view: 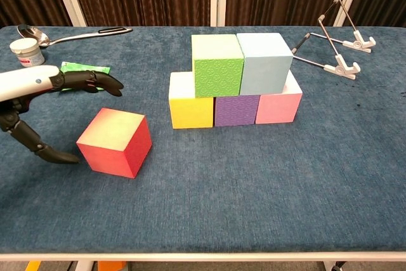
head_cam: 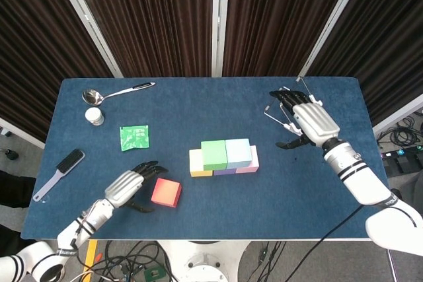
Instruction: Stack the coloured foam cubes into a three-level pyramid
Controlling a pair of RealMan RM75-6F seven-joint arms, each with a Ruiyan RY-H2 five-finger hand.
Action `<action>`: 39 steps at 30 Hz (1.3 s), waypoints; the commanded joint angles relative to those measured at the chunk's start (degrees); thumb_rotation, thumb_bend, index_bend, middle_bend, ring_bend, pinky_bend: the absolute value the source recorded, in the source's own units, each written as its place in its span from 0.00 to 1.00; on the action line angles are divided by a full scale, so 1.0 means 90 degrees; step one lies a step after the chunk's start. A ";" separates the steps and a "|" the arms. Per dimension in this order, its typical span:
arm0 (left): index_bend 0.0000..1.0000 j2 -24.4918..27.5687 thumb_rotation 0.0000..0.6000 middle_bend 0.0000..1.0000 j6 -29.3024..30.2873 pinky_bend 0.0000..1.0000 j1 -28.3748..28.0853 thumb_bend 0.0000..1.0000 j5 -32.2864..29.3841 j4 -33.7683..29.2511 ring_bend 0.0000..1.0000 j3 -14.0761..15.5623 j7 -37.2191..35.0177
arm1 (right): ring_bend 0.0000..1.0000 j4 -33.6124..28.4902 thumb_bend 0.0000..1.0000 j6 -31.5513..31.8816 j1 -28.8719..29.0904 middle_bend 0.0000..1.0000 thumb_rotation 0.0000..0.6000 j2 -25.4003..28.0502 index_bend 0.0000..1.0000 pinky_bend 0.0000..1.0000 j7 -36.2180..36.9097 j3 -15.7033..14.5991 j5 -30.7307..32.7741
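Chest view: red cube [view: 115, 141] just beside left hand [view: 44, 96].

We see the table [head_cam: 277, 107] from high overhead and low from its front edge; both views share the cube stack [view: 233, 80]

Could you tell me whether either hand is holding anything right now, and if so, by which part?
Nothing is held. The left hand is open beside the red cube, not gripping it; the right hand is open.
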 commanded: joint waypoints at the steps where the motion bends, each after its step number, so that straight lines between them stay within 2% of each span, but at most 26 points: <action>1: 0.13 -0.0128 1.00 0.17 0.0038 0.12 -0.0006 0.00 -0.0041 0.0057 0.00 0.0018 -0.0053 | 0.00 0.0035 0.01 -0.0011 -0.0028 0.05 1.00 -0.0037 0.00 0.00 0.0037 0.0007 -0.0002; 7: 0.13 -0.0460 1.00 0.24 0.0100 0.12 -0.0040 0.04 -0.0095 0.0405 0.00 0.0037 -0.0291 | 0.00 0.0118 0.02 -0.0065 -0.0102 0.05 1.00 -0.0083 0.00 0.00 0.0145 0.0010 -0.0032; 12: 0.15 -0.0593 1.00 0.41 0.0304 0.14 -0.0026 0.11 -0.0183 0.0584 0.02 -0.0069 -0.0270 | 0.00 0.0166 0.02 0.0010 -0.0206 0.06 1.00 -0.0063 0.00 0.00 0.0300 0.0065 -0.0121; 19: 0.19 -0.0407 1.00 0.54 0.0638 0.17 0.0058 0.22 -0.0310 0.0326 0.09 -0.0208 -0.0063 | 0.00 0.0167 0.02 0.0094 -0.0337 0.06 1.00 -0.0011 0.00 0.00 0.0466 0.0117 -0.0247; 25: 0.19 0.0390 1.00 0.54 0.1000 0.17 0.0214 0.22 -0.0718 -0.0280 0.09 -0.0562 0.0074 | 0.00 0.0059 0.02 0.0196 -0.0398 0.06 1.00 0.0088 0.00 0.00 0.0503 0.0209 -0.0316; 29: 0.19 0.1037 1.00 0.56 0.1040 0.18 0.0330 0.22 -0.1435 -0.0859 0.10 -0.0977 0.0064 | 0.00 -0.0060 0.02 0.0374 -0.0492 0.07 1.00 0.0180 0.00 0.00 0.0504 0.0280 -0.0331; 33: 0.19 0.1390 1.00 0.57 0.0946 0.18 0.0358 0.22 -0.2163 -0.1671 0.12 -0.1377 0.0121 | 0.00 -0.0125 0.03 0.0446 -0.0556 0.07 1.00 0.0244 0.00 0.00 0.0464 0.0304 -0.0284; 39: 0.19 0.1645 1.00 0.58 0.0836 0.18 0.0014 0.22 -0.2552 -0.2520 0.13 -0.1869 0.1160 | 0.00 -0.0221 0.03 0.0531 -0.0593 0.07 1.00 0.0294 0.00 0.00 0.0368 0.0371 -0.0165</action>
